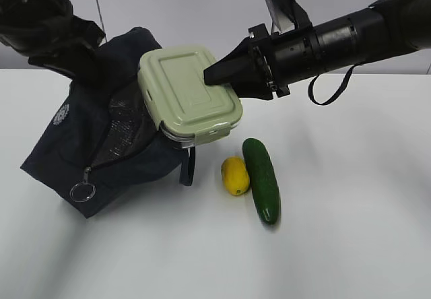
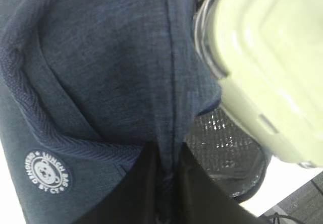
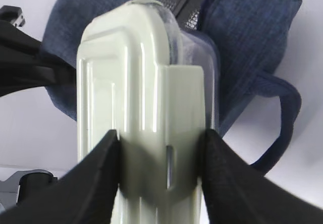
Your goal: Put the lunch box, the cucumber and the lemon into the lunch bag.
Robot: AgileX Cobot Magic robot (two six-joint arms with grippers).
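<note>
Presently lunch box [image 3: 146, 133] clamped between fingers of right pincer [image 3: 160, 171], held tilted above counter [image 1: 350, 231], one end at open mouth of lunch bag [image 1: 101, 137]. Left pincer [image 2: 164, 183] pressed together on fold of bag fabric near counter's left rear. Lemon [image 1: 235, 175] and cucumber [image 1: 261, 179] lying side by side, touching, at counter's middle, just right of bag.

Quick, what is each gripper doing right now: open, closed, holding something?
Left gripper: closed, pinching the fabric of the lunch bag.
Right gripper: closed on the lunch box, holding it at the bag's opening.
</note>
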